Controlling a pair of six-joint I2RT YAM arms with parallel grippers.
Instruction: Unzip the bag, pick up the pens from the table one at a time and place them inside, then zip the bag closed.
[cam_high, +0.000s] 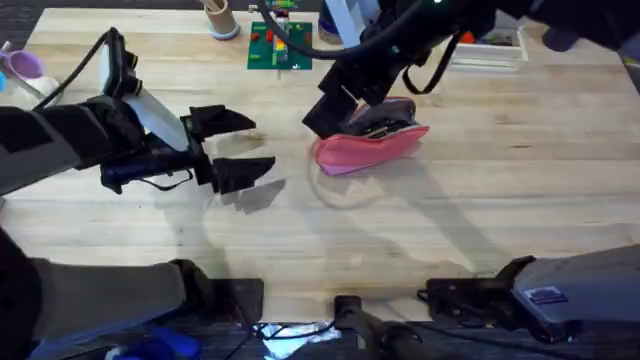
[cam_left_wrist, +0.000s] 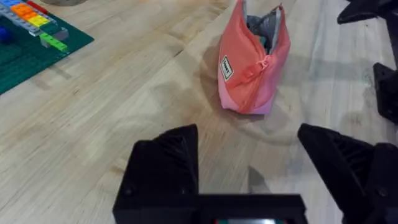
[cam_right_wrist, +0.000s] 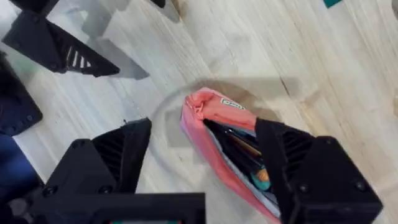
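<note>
The pink bag (cam_high: 385, 148) lies in the middle of the table (cam_high: 500, 200), its zipper open. In the right wrist view the bag (cam_right_wrist: 214, 112) gapes and the pens (cam_right_wrist: 239, 146) lie inside, one dark and one tan. My right gripper (cam_high: 345, 108) hovers over the bag's left end, open, with its fingers (cam_right_wrist: 118, 155) straddling the pouch. My left gripper (cam_high: 232, 148) is open and empty a short way to the left of the bag, pointing at it. From the left wrist view the bag (cam_left_wrist: 252, 68) stands ahead of the open left gripper (cam_left_wrist: 249, 171).
A green brick baseplate (cam_high: 278, 45) lies at the back centre, with a small cup of sticks (cam_high: 220, 20) beside it. A white box (cam_high: 490, 50) sits at the back right and a purple cup (cam_high: 25, 65) at the far left.
</note>
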